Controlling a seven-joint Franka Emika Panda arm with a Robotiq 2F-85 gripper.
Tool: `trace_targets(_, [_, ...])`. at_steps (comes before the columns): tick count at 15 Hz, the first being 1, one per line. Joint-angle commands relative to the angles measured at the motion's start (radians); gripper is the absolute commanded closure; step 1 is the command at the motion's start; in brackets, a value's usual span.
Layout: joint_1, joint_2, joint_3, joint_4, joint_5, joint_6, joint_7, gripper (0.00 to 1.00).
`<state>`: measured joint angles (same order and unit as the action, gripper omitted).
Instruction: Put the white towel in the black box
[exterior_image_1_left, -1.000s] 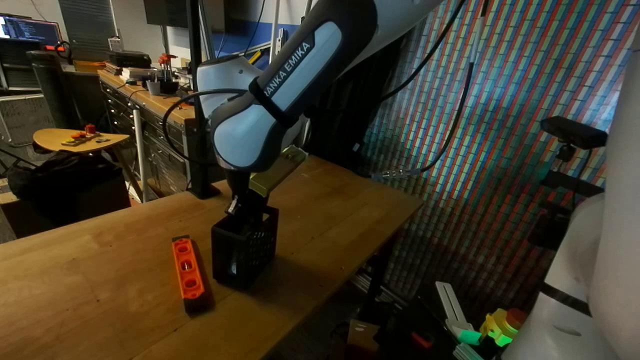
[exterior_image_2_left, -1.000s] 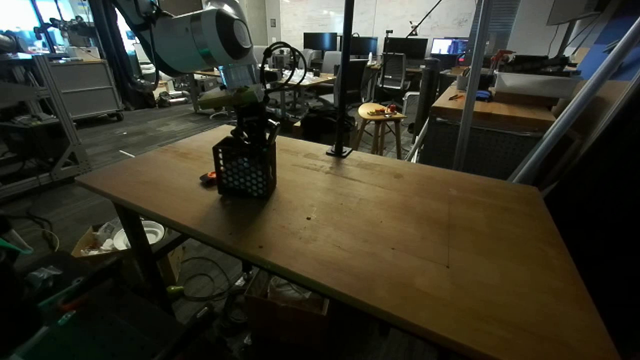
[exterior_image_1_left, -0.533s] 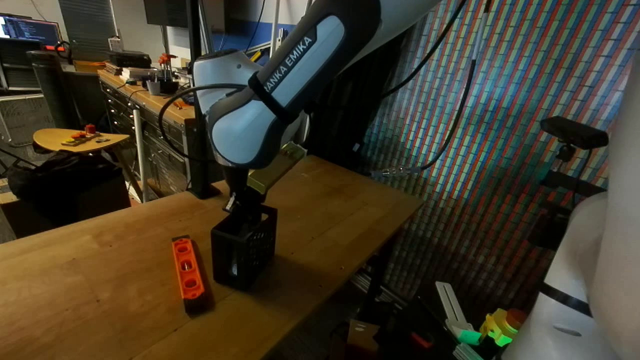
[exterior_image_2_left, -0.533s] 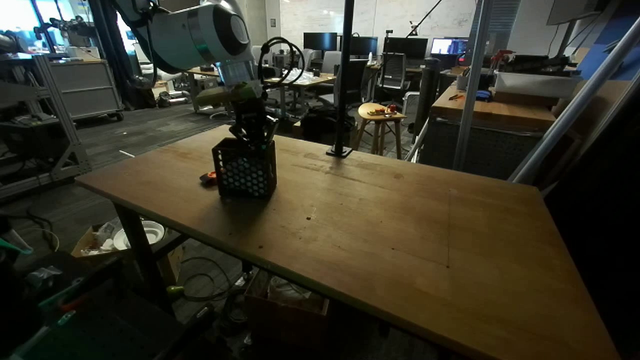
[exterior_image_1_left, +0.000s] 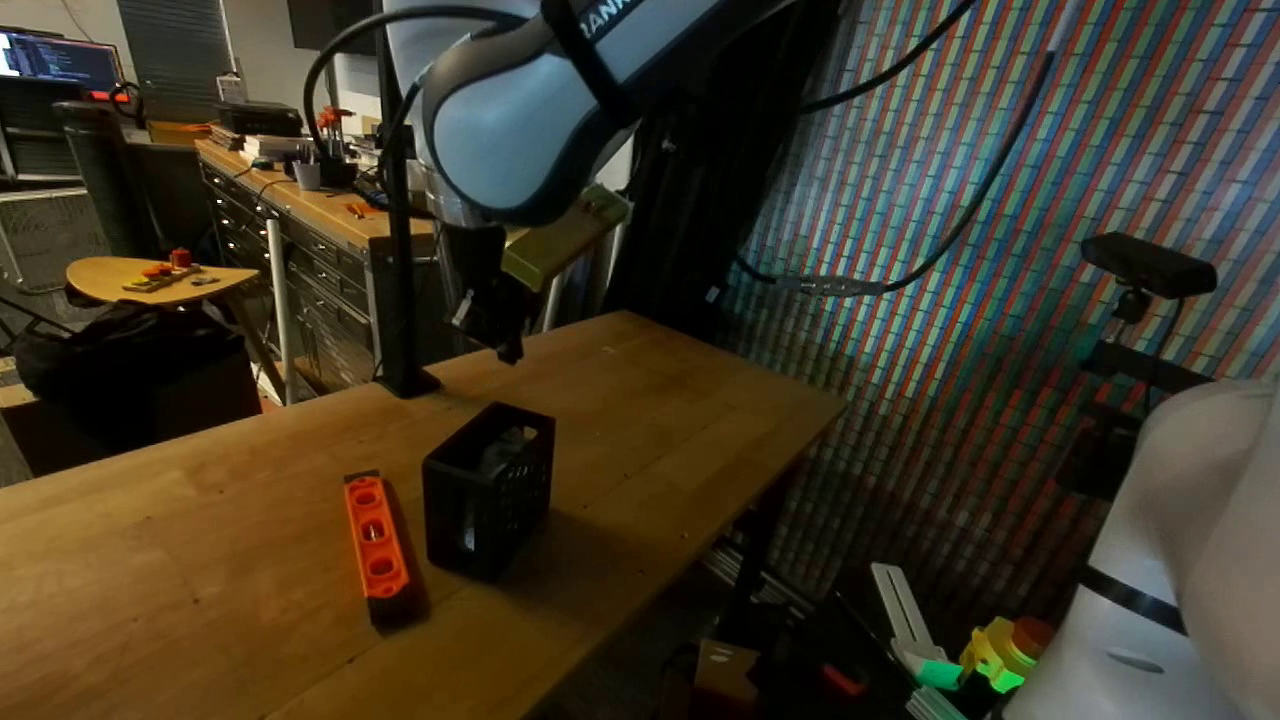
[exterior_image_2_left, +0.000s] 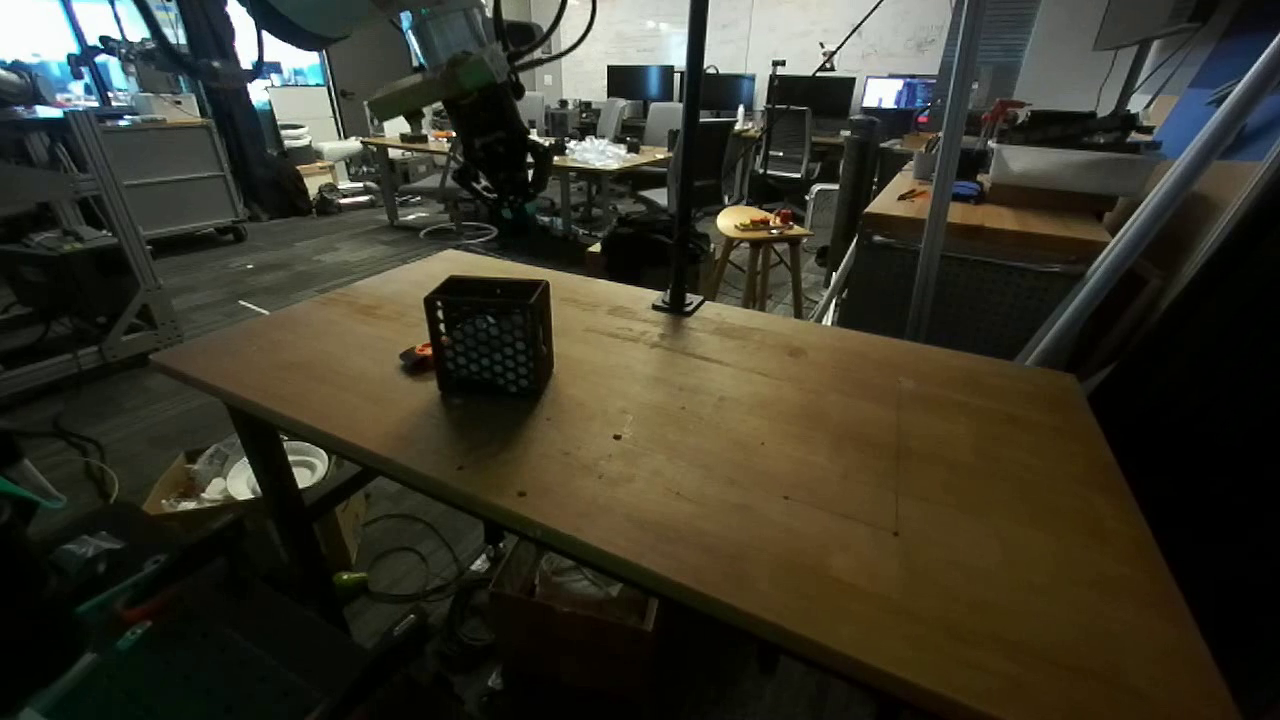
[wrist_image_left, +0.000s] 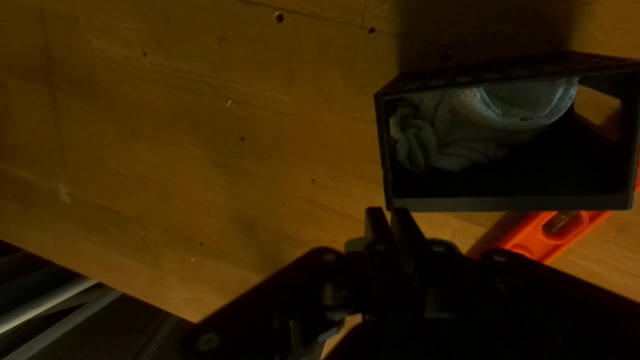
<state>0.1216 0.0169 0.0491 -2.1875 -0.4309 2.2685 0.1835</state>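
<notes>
White towel (wrist_image_left: 460, 131) lies bunched inside the black box (wrist_image_left: 510, 204) on the worktop (exterior_image_2_left: 730, 455), as my wrist view shows. I have the pincer (wrist_image_left: 388, 212) raised apart from the box, its jaws almost together, gripping nothing; an orange-red level (exterior_image_1_left: 376, 545) lies just beside the box.

The gripper (exterior_image_1_left: 510, 352), held at the mouth of the black box (exterior_image_1_left: 488, 500) half a second ago, is now lifted away, and a gap is seen between the two in both exterior views. More of the white towel (exterior_image_1_left: 508, 450) is thereby uncovered inside the box. The arm (exterior_image_1_left: 520, 130) is raised as well, its lettering (exterior_image_1_left: 605, 18) mostly cut off by the top of an exterior view, where the hanging cable (exterior_image_1_left: 835, 287) is also drawn higher.
</notes>
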Motion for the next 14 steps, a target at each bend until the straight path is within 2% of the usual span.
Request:
trace_targets(1, [-0.014,-0.026,0.018,0.002,0.001,-0.019,0.002,0.88])
trace_targets(4, [-0.015,-0.073,0.031,-0.002,0.002,-0.049,0.009,0.66])
trace_targets(5, [-0.015,-0.074,0.032,-0.003,0.002,-0.049,0.010,0.64])
trace_targets(14, [-0.015,-0.073,0.031,-0.009,0.002,-0.049,0.016,0.64])
